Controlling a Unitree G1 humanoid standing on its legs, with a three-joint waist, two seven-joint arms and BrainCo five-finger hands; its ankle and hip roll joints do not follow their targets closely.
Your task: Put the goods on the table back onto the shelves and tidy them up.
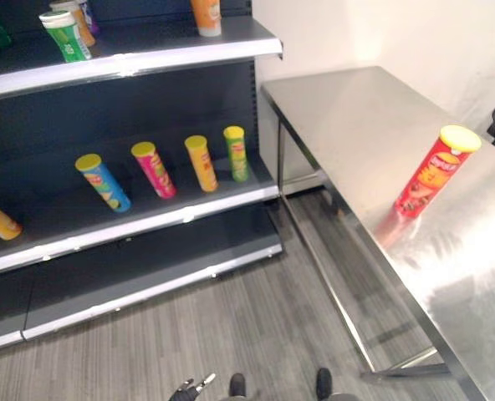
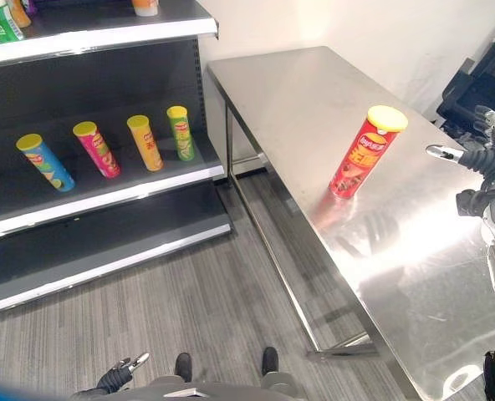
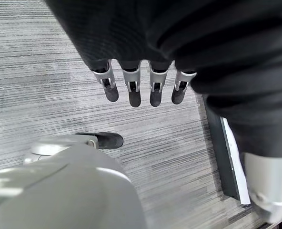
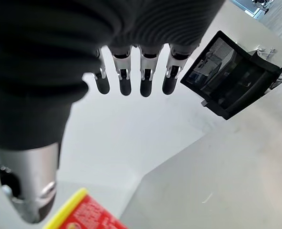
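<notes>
Right eye view: a red tube can with a yellow lid (image 2: 363,153) is seen standing upright on the steel worktop (image 2: 314,92), which is set against a white wall. Print is carried on the label, but it is not read out. The right hand (image 2: 482,150) is held above the worktop's far right side, apart from the can, with a dark object behind it. In the right wrist view the fingers (image 4: 125,78) are shown straight and released, grasping nothing, while the can's yellow rim appears at the picture's edge.

Beside the worktop a dark shelf unit (image 1: 189,213) is shown. On its middle shelf four cans are lined up: a blue can (image 1: 104,182), a pink can (image 1: 154,170), an orange can (image 1: 201,163) and a green can (image 1: 236,153). More goods are kept on the top shelf, among them a green-and-white can (image 1: 64,35).

The left hand (image 2: 122,372) is seen low over the grey striped floor (image 1: 231,326); in the left wrist view its fingers (image 3: 135,90) are shown straight and empty.
</notes>
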